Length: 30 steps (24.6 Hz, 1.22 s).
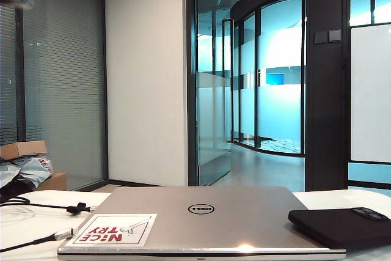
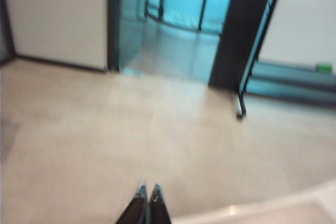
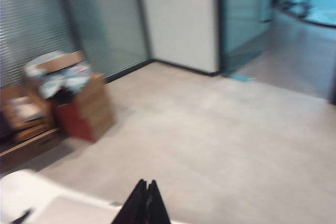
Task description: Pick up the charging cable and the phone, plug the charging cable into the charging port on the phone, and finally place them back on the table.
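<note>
The charging cable point(image 1: 43, 207) lies on the white table point(image 1: 24, 227) at the left of the exterior view; its silvery plug tip point(image 1: 63, 233) rests beside the laptop. The black phone point(image 1: 342, 227) lies at the right, its corner on the laptop's lid. Only my left arm shows in the exterior view. In the left wrist view my left gripper point(image 2: 148, 188) is shut and empty, pointing out over the floor past the table's edge. My right gripper point(image 3: 146, 183) is likewise shut with nothing in it; the table edge point(image 3: 31, 192) is just below it.
A closed silver Dell laptop point(image 1: 201, 221) with a red-lettered sticker point(image 1: 113, 230) fills the middle of the table. Cardboard boxes point(image 3: 79, 103) stand on the floor beyond the table's left side. Glass partitions and a corridor lie behind.
</note>
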{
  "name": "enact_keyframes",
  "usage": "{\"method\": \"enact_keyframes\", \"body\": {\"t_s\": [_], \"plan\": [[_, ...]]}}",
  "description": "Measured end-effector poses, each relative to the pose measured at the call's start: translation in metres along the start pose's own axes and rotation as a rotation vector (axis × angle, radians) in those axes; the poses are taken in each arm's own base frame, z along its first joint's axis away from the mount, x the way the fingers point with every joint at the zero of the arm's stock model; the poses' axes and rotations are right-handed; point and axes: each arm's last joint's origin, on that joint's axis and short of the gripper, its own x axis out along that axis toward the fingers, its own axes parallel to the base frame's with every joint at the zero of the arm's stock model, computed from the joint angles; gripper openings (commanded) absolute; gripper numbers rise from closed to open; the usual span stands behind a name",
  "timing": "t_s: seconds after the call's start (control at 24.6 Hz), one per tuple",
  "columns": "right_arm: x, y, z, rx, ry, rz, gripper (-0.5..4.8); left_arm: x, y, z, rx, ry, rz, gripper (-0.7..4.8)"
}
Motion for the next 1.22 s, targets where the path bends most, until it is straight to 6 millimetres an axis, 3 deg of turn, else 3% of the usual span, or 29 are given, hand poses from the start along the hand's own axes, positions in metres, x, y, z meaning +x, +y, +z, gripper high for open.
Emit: {"method": "enact_keyframes", "body": {"t_s": [0.28, 0.49, 0.69, 0.73, 0.85, 0.89, 1.22], "plan": [[0.002, 0.040, -0.012, -0.016, 0.106, 0.262, -0.02, 0.017, -0.014, -0.031, 0.095, 0.217, -0.086, -0.06], [-0.003, 0.054, -0.022, -0.029, 0.209, 0.356, -0.02, 0.022, -0.022, -0.050, 0.167, 0.351, -0.143, -0.06], [-0.012, 0.075, -0.029, -0.194, 0.243, 0.522, -0.02, 0.029, -0.024, -0.074, 0.281, 0.502, -0.196, -0.05], [-0.013, 0.077, -0.029, -0.200, 0.242, 0.529, -0.02, 0.029, -0.024, -0.077, 0.303, 0.526, -0.203, 0.31], [-0.014, 0.078, -0.029, -0.214, 0.240, 0.508, -0.02, 0.024, -0.023, -0.085, 0.345, 0.620, -0.230, 3.88], [-0.013, 0.078, -0.029, -0.214, 0.240, 0.504, -0.02, 0.023, -0.023, -0.087, 0.354, 0.642, -0.237, 4.70], [-0.013, 0.077, -0.029, -0.216, 0.240, 0.488, -0.02, 0.018, -0.022, -0.093, 0.632, 0.685, -0.356, 4.70]]}}
